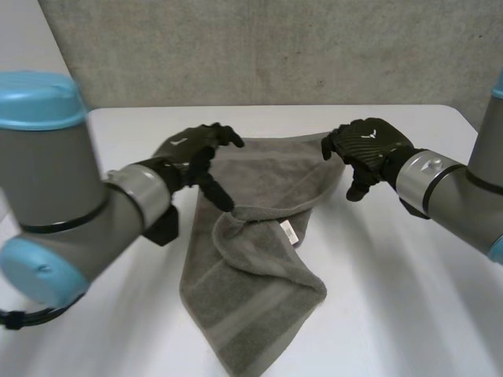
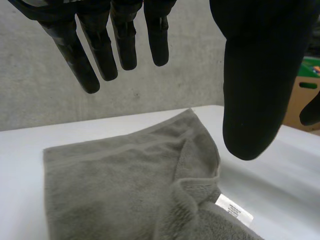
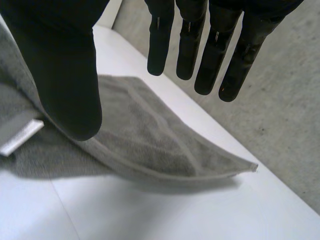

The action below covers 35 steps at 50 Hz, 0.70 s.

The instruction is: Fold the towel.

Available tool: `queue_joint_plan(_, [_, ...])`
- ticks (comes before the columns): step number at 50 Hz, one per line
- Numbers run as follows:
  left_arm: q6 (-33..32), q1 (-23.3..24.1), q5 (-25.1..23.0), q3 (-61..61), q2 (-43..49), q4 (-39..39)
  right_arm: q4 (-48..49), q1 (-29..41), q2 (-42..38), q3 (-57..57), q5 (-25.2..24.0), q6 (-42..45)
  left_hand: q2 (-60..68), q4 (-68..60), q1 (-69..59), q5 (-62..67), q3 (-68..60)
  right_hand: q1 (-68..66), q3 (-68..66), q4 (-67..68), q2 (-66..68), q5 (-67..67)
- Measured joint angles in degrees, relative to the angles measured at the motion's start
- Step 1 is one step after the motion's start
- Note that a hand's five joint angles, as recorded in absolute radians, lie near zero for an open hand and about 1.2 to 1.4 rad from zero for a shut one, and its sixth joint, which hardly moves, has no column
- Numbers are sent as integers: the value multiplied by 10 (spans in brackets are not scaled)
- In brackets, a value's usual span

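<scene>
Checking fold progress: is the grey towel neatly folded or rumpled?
Rumpled: the towel lies crooked on the table, one part flopped over itself by its white label. Left hand and right hand are open.

Both arms are thick grey tubes with rounded light-blue caps (image 1: 38, 98) at the joints. The left arm (image 1: 63, 196) and the right arm (image 1: 479, 196) each end in a bright silver wrist band (image 1: 149, 192), then a matt black hand. The left hand (image 1: 189, 151) and right hand (image 1: 369, 145) have slim, segmented fingers (image 2: 125, 45) and a broad, rounded thumb (image 2: 255, 100); the right hand's back looks finely textured
</scene>
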State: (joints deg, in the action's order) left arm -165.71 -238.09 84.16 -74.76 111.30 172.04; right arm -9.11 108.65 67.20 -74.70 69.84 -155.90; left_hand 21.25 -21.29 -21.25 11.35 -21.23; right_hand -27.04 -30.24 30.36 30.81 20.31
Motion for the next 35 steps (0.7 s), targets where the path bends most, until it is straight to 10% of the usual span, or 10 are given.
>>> queue_joint_plan(12, [-62, 63, 127, 229, 212, -136, 17, -25, -143, 85, -71, 73, -5, 6, 4, -8, 5, 0, 0, 0, 0, 0])
queue_joint_plan(25, [-137, 69, 157, 329, 322, -127, 128, 2, -252, 136, -70, 68, 12, -10, -11, 9, -12, 0, 0, 0, 0, 0])
queue_joint_plan(35, [-147, 68, 159, 335, 331, -101, 152, 27, -339, 206, -63, 66, 411, -407, -410, 405, -410, -135, -165, 163, 170, 149])
